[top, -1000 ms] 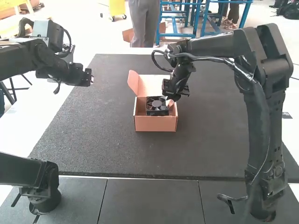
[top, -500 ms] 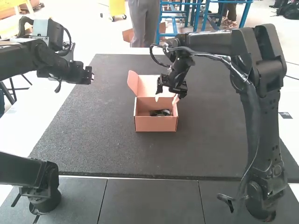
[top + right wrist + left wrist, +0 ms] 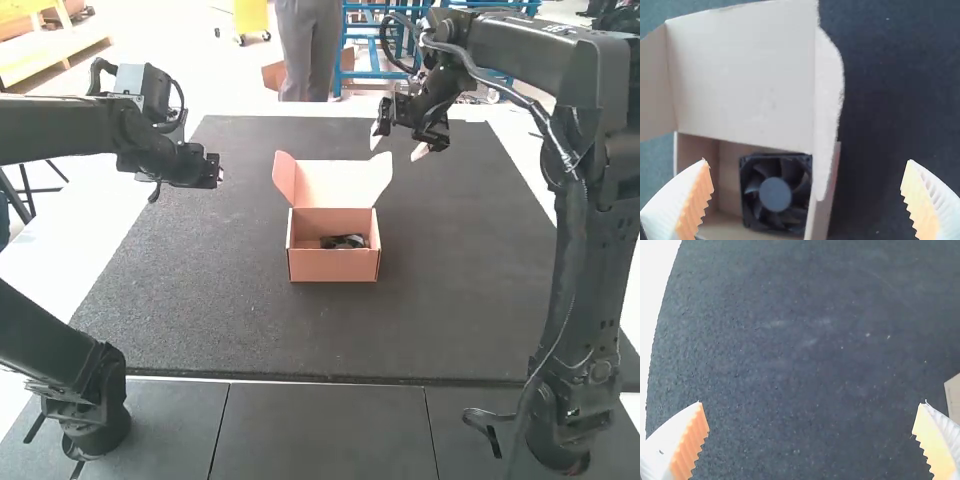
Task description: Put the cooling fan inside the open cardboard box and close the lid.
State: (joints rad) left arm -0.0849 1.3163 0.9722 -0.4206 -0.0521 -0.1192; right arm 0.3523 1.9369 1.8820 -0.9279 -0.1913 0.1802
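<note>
The black cooling fan (image 3: 341,241) (image 3: 775,192) lies flat on the floor of the open cardboard box (image 3: 333,260) (image 3: 690,150) at the middle of the mat. The lid (image 3: 330,184) (image 3: 745,75) stands upright at the box's far side with its side tabs spread. My right gripper (image 3: 411,125) (image 3: 807,200) hangs open high above the mat beyond the lid, with nothing between its fingers. My left gripper (image 3: 205,168) (image 3: 810,440) is open over bare mat to the left of the box, a corner of cardboard (image 3: 953,397) just showing past one finger.
The dark mat (image 3: 200,270) covers the table, with pale floor past its left edge (image 3: 652,300). A small cardboard piece (image 3: 272,73) lies on the floor beyond the table's far edge.
The right gripper let the fan drop into the box, then rose and drew back to beyond the lid. The left gripper shifted a little to the right, nearer the box.
</note>
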